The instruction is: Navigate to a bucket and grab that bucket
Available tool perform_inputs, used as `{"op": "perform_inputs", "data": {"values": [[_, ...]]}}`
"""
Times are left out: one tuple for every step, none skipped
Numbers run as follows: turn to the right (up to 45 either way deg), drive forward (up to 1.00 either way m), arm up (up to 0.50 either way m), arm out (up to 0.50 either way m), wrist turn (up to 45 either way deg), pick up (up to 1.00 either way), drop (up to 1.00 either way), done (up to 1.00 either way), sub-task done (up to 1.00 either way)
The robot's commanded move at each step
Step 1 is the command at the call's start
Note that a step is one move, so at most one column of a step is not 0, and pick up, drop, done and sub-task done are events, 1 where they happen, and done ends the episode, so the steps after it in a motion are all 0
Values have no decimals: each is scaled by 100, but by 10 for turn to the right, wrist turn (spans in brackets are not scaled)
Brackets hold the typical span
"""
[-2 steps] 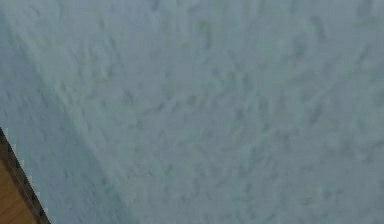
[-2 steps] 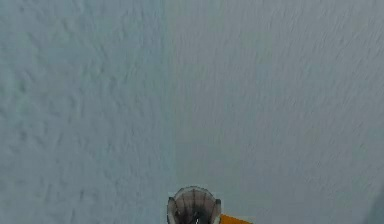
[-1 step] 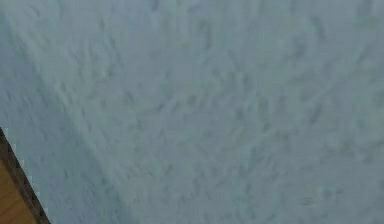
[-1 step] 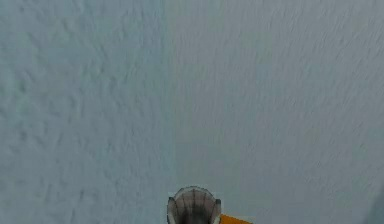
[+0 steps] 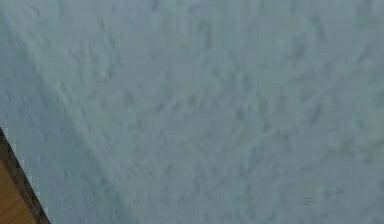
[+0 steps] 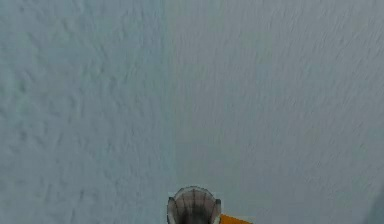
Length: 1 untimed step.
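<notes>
A small grey round part of the robot's own arm, with a darker rim, shows at the arm side view's bottom edge, just right of the middle. It is in front of a corner where two blue-grey walls meet.
A textured blue-grey wall [image 5: 220,100] stands close ahead in the forward view, with a dark baseboard [image 5: 20,180] and a wedge of brown wood floor [image 5: 10,205] at the bottom left. A yellow-orange strip [image 6: 236,218] lies right of the grey arm part. The wall corner [image 6: 165,90] runs up the arm side view.
</notes>
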Motion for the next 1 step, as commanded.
{"op": "perform_inputs", "data": {"values": [[0, 0, 10, 0, 0, 0, 0, 0, 0]]}}
